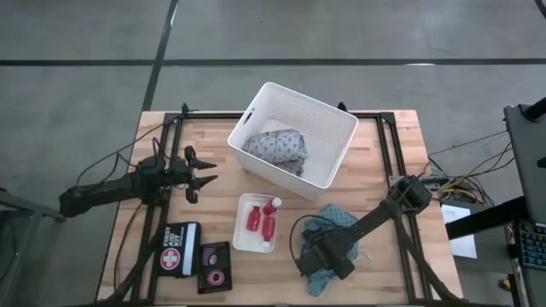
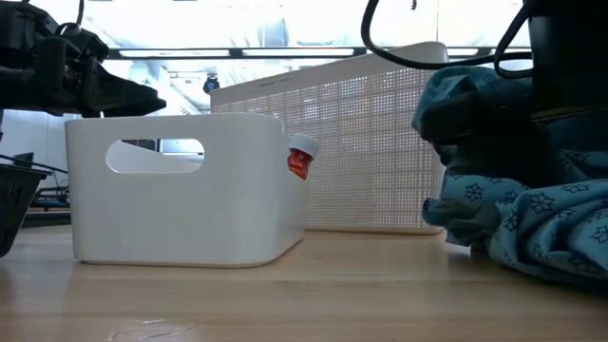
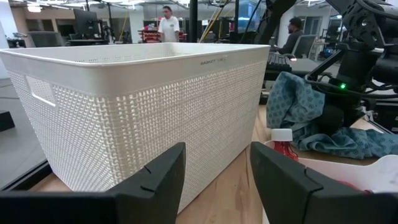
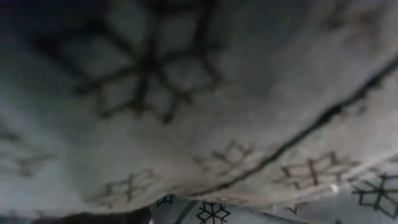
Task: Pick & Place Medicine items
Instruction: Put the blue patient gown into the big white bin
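Three small red bottles, two with white caps (image 1: 263, 222), lie in a small white tray (image 1: 242, 241) at the table's middle; one bottle (image 2: 302, 161) peeks past the tray's end (image 2: 171, 190) in the low view. Pink tape rolls (image 1: 214, 266) sit in a dark box near the front edge. My left gripper (image 1: 205, 175) (image 3: 214, 180) hovers open left of the tray, facing the big white basket (image 3: 143, 106). My right gripper (image 1: 320, 260) is down in a crumpled blue patterned cloth (image 1: 337, 230), which fills the right wrist view (image 4: 199, 112).
The big white basket (image 1: 294, 135) at the table's far middle holds a grey patterned cloth (image 1: 277, 145). A first aid kit (image 1: 179, 247) lies left of the dark box. Black frame rails (image 1: 388, 153) run along the table's sides. People show in the room beyond (image 3: 168, 22).
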